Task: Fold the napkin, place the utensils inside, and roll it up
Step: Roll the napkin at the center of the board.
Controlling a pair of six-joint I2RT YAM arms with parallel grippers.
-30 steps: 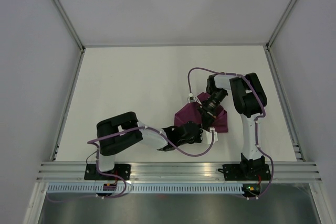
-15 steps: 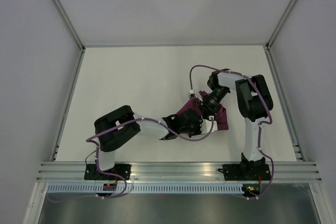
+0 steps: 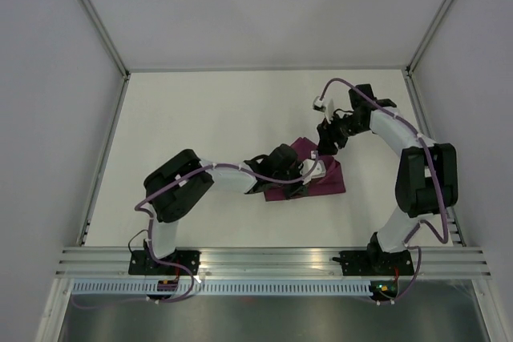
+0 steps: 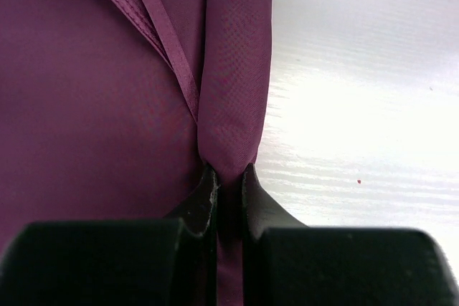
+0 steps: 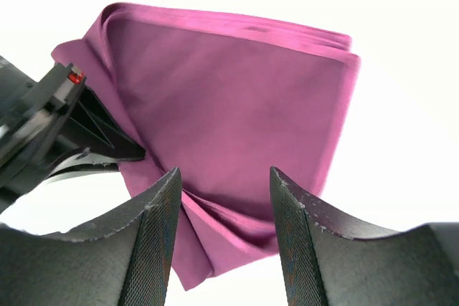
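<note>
Left end effector (image 4: pixel 228 177) clamped on folded napkin (image 4: pixel 100 105) edge, right end effector (image 5: pixel 224 174) apart, near it

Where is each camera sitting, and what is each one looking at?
Top external: above and behind, looking down at the table; the left arm, right arm and their bases show.
Left wrist: on the left arm, looking along the left end effector, shut on a fold of the napkin.
Right wrist: on the right arm, looking past the open right end effector at the napkin.
All three share the napkin; right wrist also catches the left arm.
</note>
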